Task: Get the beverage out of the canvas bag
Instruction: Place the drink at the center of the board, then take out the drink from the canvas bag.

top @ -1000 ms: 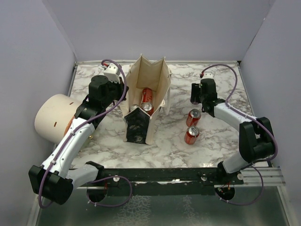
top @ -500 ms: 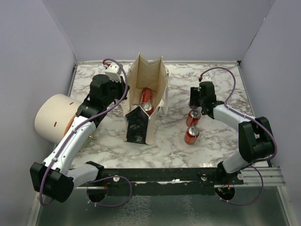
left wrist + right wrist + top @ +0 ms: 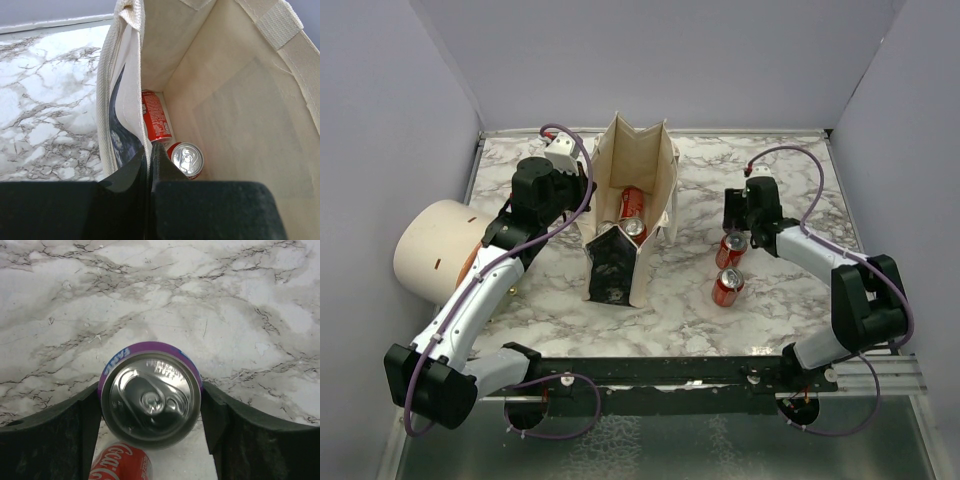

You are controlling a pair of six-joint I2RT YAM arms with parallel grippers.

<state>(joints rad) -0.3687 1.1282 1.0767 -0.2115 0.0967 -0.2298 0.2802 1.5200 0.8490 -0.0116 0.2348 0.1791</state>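
Bag point(image 3: 640, 160) stands open on the table point(image 3: 225, 300), two red cans point(image 3: 186, 159) deep inside. Left gripper point(image 3: 150, 150) sits at its rim, fingers tight together; cloth pinched or not, can't tell. Right gripper point(image 3: 150, 407), off to the bag's right, has its open fingers on either side of an upright purple can point(image 3: 150, 395).

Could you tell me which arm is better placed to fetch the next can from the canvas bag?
Right, probably. The left gripper is shut on the rim of the canvas bag, holding it open; the right gripper, beside the bag, only flanks a purple can standing on the table.
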